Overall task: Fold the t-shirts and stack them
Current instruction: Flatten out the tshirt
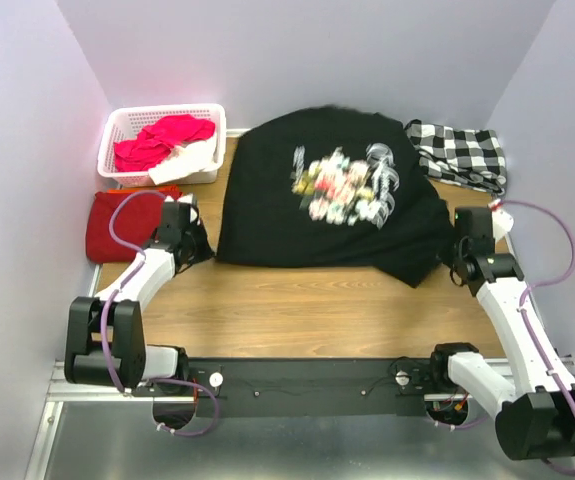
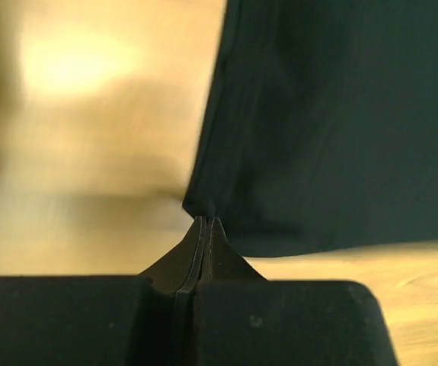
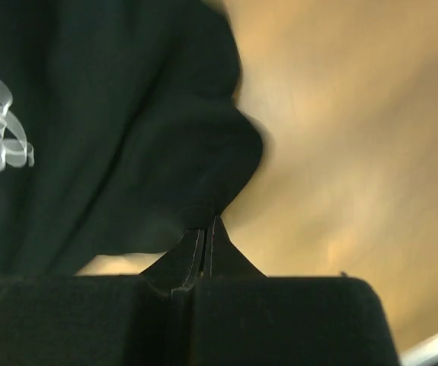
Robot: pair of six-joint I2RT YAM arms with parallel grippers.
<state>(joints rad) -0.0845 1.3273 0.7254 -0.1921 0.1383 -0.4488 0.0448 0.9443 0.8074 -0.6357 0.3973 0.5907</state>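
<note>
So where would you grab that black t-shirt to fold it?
Probably by its two near corners, coming in low from the near edge. The black t-shirt has its near corners lifted off the table; the left gripper and right gripper each have jaws shut on one.

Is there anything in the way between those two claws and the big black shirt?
Nothing visible. The left gripper and the right gripper are each pinched shut on the near edge of the black t-shirt, one at each side.
</note>
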